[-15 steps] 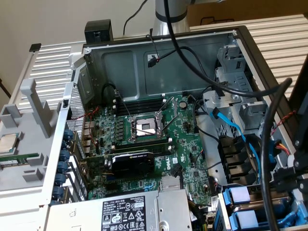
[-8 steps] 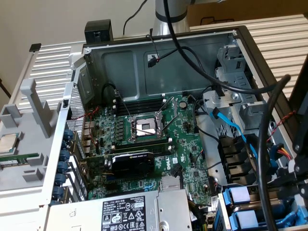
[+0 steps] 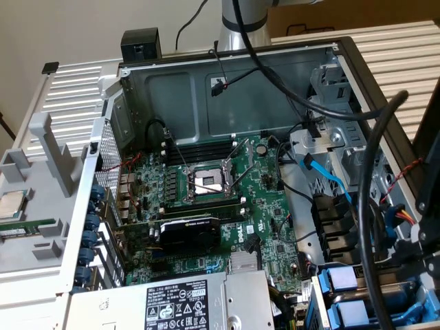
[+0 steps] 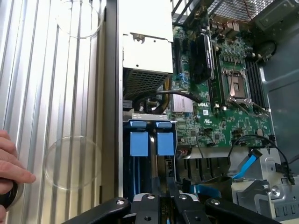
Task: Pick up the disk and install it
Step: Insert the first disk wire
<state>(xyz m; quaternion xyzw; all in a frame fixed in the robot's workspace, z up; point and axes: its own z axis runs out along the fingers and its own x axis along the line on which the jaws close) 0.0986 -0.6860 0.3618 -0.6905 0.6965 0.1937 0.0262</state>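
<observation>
Two blue carrier frames stand on edge side by side in the drive bay of the open computer case (image 3: pixel 227 103). One disk carrier (image 4: pixel 164 140) lies straight ahead of my gripper (image 4: pixel 166 199), and the other (image 4: pixel 139 141) is beside it. In the exterior view the same blue carriers (image 3: pixel 342 280) sit at the case's lower right corner, below the black arm parts (image 3: pixel 430 254). My fingers stand close together just short of the bay, with nothing visible between them. The disks' metal bodies are hidden down in the bay.
The motherboard (image 3: pixel 227 199) with an open CPU socket (image 3: pixel 208 181) and a black card (image 3: pixel 189 232) fills the case floor. The grey power-supply box (image 3: pixel 185 302) borders the bay. Thick black cables (image 3: pixel 371 206) and a blue cable (image 3: pixel 330 180) hang nearby. A person's hand (image 4: pixel 10 170) rests on the ribbed table (image 4: pixel 51 93).
</observation>
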